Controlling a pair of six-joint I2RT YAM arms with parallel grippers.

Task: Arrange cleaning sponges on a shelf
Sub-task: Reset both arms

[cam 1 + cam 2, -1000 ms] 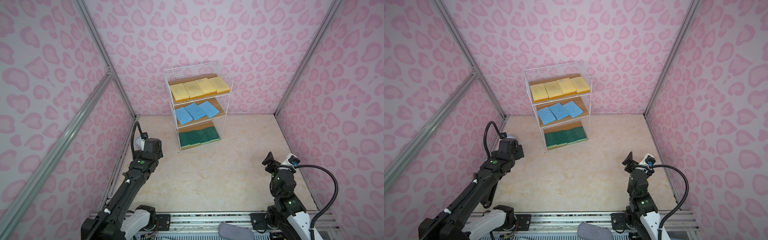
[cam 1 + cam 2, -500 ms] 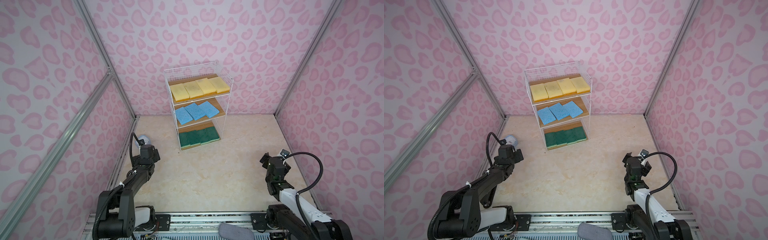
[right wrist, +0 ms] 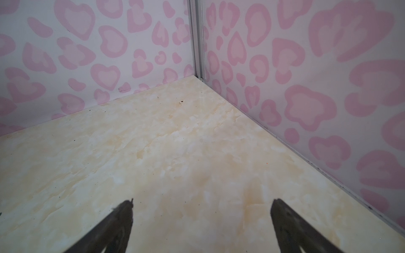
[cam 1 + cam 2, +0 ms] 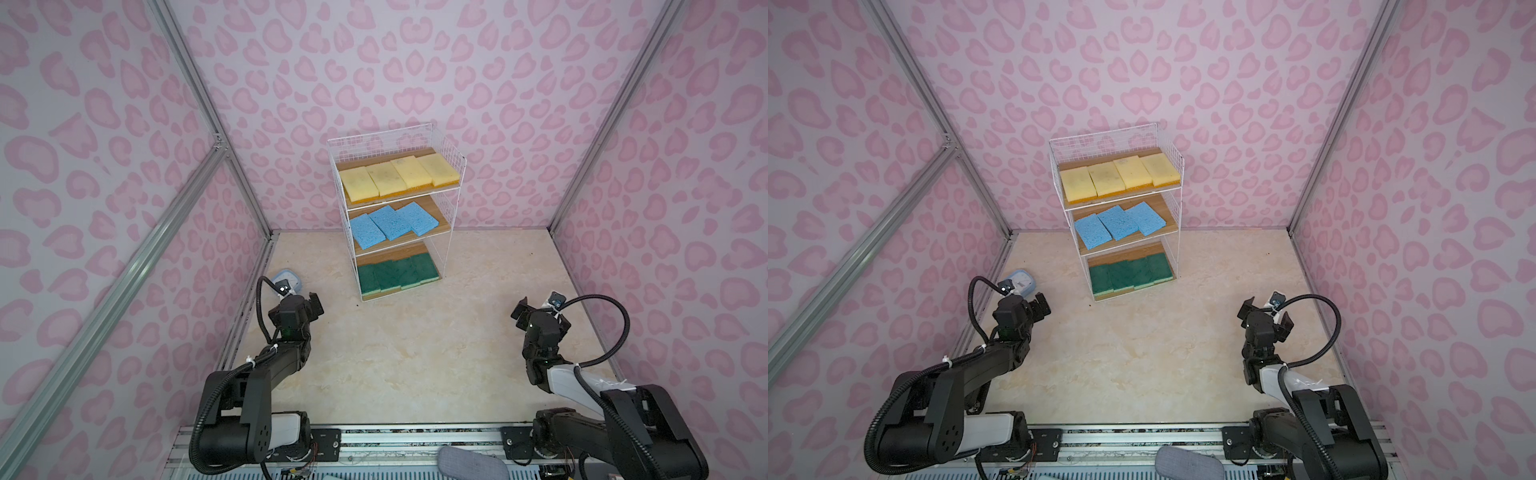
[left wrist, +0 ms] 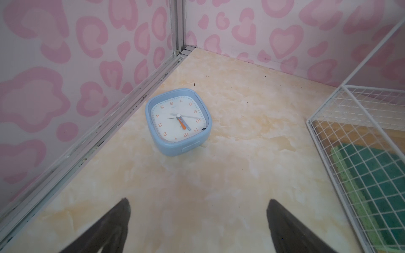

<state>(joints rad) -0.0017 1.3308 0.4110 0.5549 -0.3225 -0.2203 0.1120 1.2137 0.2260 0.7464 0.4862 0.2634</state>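
We only get part of the clock [image 4: 291,276] at the worktop's left edge in both top views; the left arm [image 4: 291,316] covers the rest. The green sponges [image 4: 397,272] have their rear ends in view under the middle board [image 4: 417,199]. The left wrist view crops the shelf [image 5: 361,105]. The wrist views also crop the fingers of the left gripper [image 5: 197,200] and right gripper [image 3: 201,200].

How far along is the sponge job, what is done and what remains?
Done: on the shelf, four yellow sponges fill the top tier, three blue sponges the middle, four green sponges the bottom. In hand: nothing; left gripper and right gripper are open and empty. Left: apparently nothing; only a clock lies on the table.
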